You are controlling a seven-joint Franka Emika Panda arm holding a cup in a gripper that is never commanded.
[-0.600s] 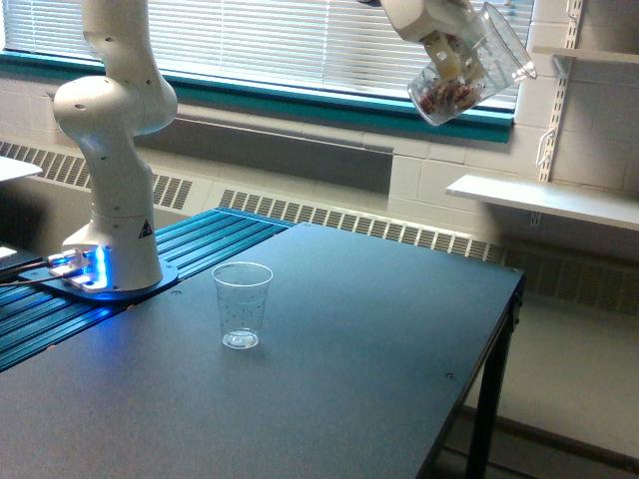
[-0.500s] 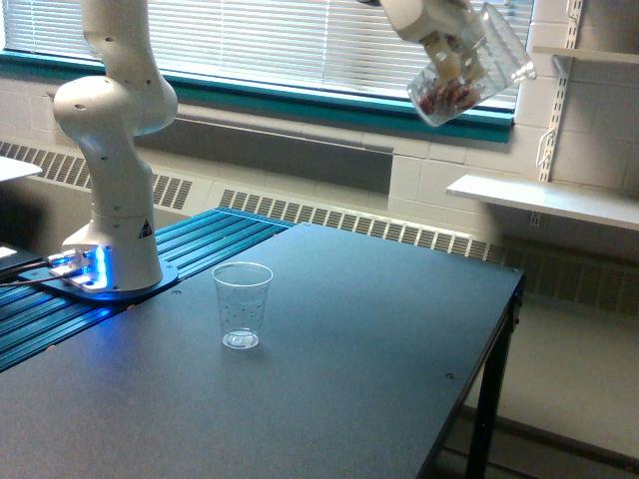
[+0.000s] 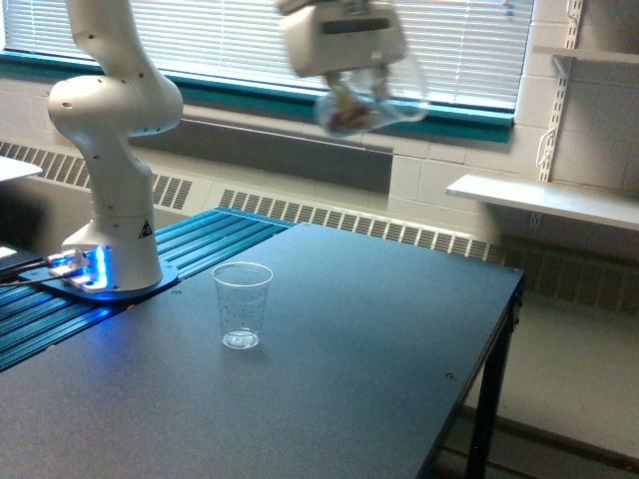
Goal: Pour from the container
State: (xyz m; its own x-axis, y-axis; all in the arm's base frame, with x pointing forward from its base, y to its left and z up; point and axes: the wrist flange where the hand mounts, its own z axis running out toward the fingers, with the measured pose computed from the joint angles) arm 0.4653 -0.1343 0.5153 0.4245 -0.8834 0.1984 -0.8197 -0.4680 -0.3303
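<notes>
High above the table, my gripper (image 3: 351,88) is shut on the container (image 3: 371,102), a clear wide jug that shows blurred with motion. Dark reddish-brown pieces lie in its bottom. It hangs tilted, up and toward the exterior view's right of the small clear speckled cup (image 3: 242,305). That cup stands upright and empty on the dark table (image 3: 329,399), well below the container and apart from it. The white arm's base (image 3: 112,249) is at the exterior view's left.
Blue ribbed rails (image 3: 190,254) run beside the arm's base. A window with blinds and a teal sill (image 3: 250,95) spans the back wall. A white shelf (image 3: 544,200) juts out at the exterior view's right. The table's right edge (image 3: 499,339) drops to the floor.
My gripper has swung the container fast toward the exterior view's left and slightly higher, from above the table's far right to nearer the cup. The cup has not moved.
</notes>
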